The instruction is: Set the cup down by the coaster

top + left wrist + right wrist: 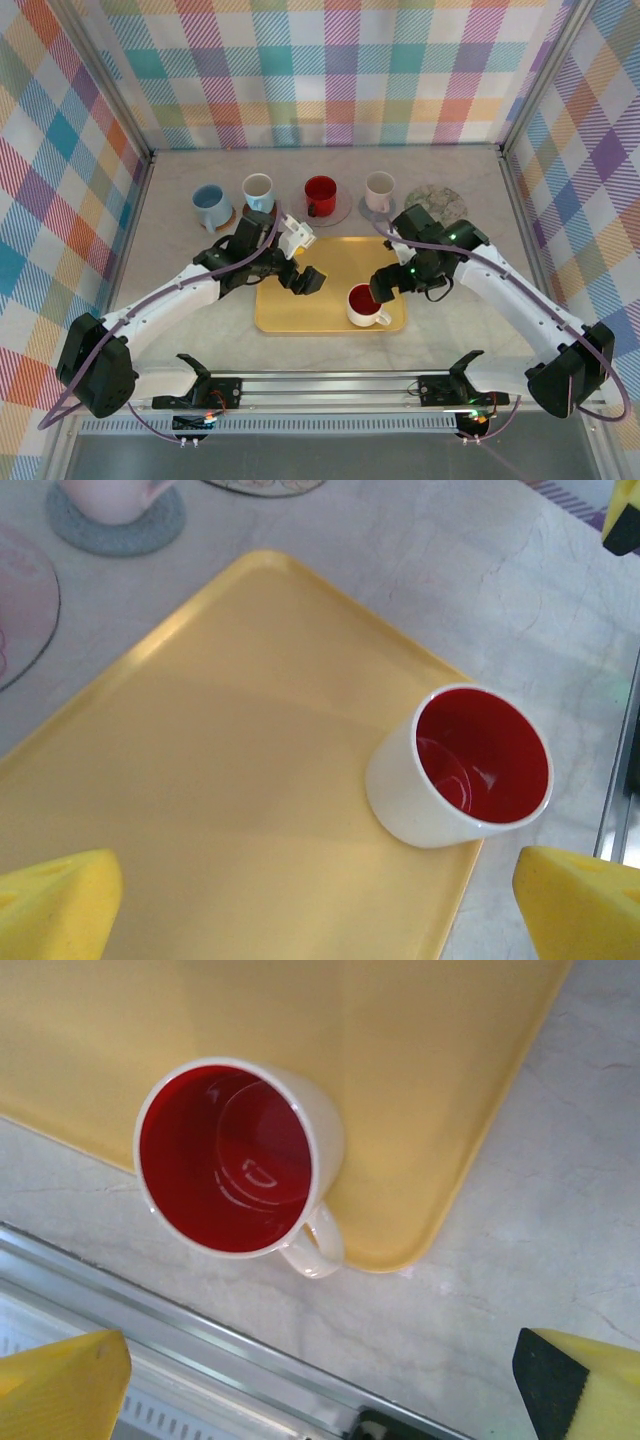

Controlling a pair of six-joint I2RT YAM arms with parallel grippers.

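Cup (235, 1155) (red inside) stands on tray (400, 1040) just ahead of my right pincer (320, 1385), spread wide, empty; left pincer (318, 905) likewise.

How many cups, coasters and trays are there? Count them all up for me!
Cups: 5 (pale blue cup, white cup, red cup, pale pink cup, white cup with red inside)
Round coasters: 5 (brown coaster, another brown coaster, clear coaster, grey coaster, bare speckled coaster)
Yellow plastic tray: 1
Total: 11
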